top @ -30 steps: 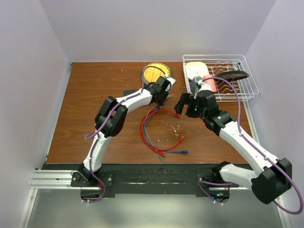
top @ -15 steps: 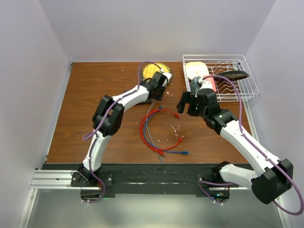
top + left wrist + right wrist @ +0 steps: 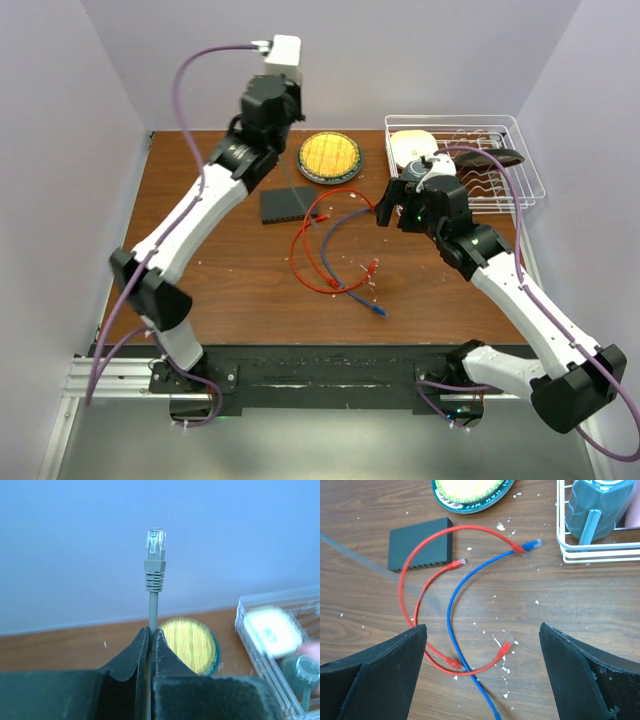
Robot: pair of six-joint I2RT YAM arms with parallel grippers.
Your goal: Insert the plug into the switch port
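The switch (image 3: 283,204), a flat dark box, lies on the brown table in front of the yellow dish (image 3: 329,156). It also shows in the right wrist view (image 3: 420,544). My left gripper (image 3: 268,100) is raised high above the table's back. In the left wrist view it (image 3: 151,630) is shut on a grey cable. The cable's clear plug (image 3: 155,545) sticks up past the fingertips against the wall. My right gripper (image 3: 395,205) hangs open and empty right of the switch. In its own view it (image 3: 482,626) is above the loose cables.
Two red cables (image 3: 410,575) and a blue cable (image 3: 451,605) lie looped on the table right of the switch; one red loop crosses the switch's corner. A white wire rack (image 3: 465,160) with a teal mug (image 3: 592,510) and dishes stands at the back right.
My left arm has risen from the table by the dish to high up, carrying the grey cable. The switch is now uncovered and the loose cables have shifted. My right gripper moved slightly back.
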